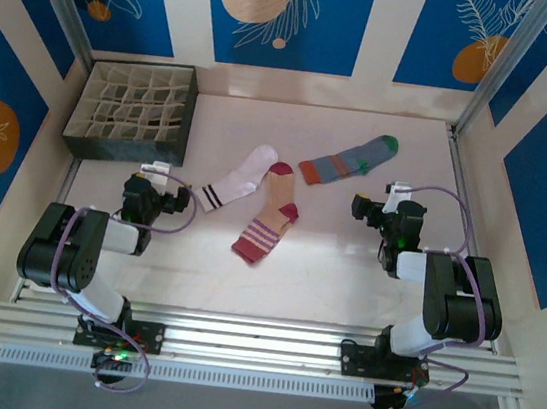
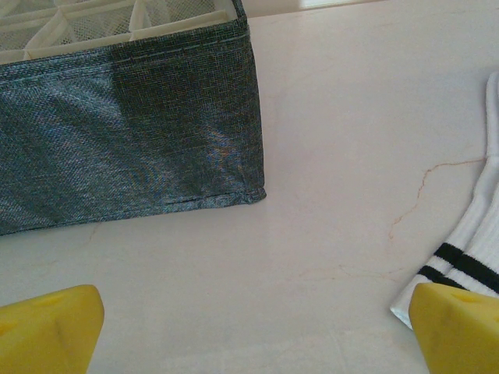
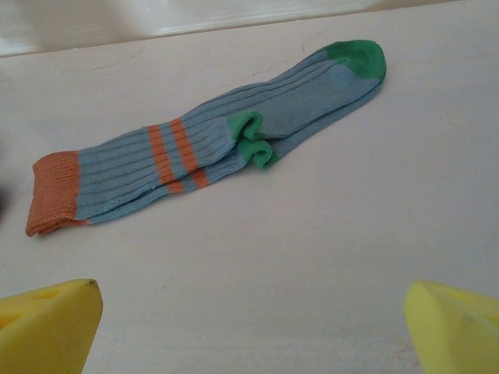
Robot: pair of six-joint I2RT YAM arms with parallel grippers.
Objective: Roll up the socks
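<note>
Nearest, the left gripper point(image 2: 253, 335) and right gripper point(image 3: 249, 327) sit low over the table point(image 1: 345, 274), both with fingers spread wide. The left one's right finger point(image 2: 456, 327) is just beside the white sock's point(image 1: 239, 182) striped cuff. Mid-table the white and peach sock point(image 1: 269, 219) lie flat, touching at the toes; the blue sock point(image 3: 210, 148) lies flat ahead of the right gripper, and a divided box point(image 1: 130, 110) stands far left.

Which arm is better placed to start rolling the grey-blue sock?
Right. The right pincer, open, faces the grey-blue sock directly; the left pincer sits beside the white sock, farther away.
</note>
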